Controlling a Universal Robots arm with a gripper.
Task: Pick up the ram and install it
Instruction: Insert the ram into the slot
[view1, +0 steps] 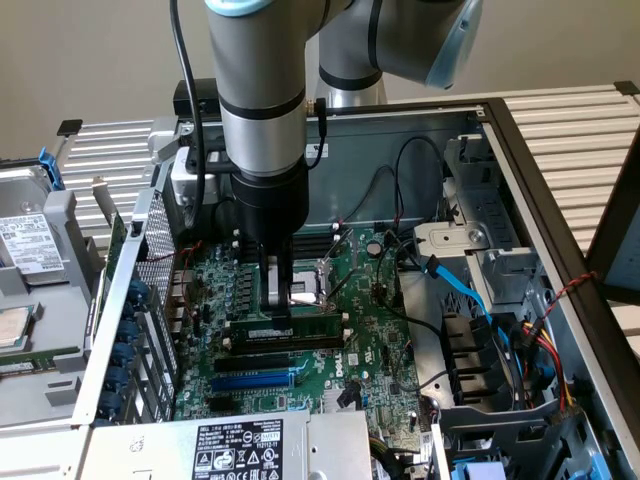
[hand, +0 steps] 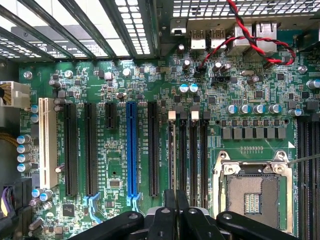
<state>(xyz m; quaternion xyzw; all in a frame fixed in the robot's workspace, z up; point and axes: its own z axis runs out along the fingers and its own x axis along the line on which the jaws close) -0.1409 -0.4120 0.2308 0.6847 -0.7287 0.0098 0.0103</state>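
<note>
Ram (view1: 305, 325): stood on edge in a black slot, just beside the CPU socket (view1: 300, 287).
End effector (view1: 277, 308): at the ram's top edge; grip state could not be told.
Care: you likely needed square, even downward pressure.

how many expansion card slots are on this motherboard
6 visible in one row: a white slot, two long black slots, a short black slot, a blue slot, a last long black slot beside the memory slots.
</note>
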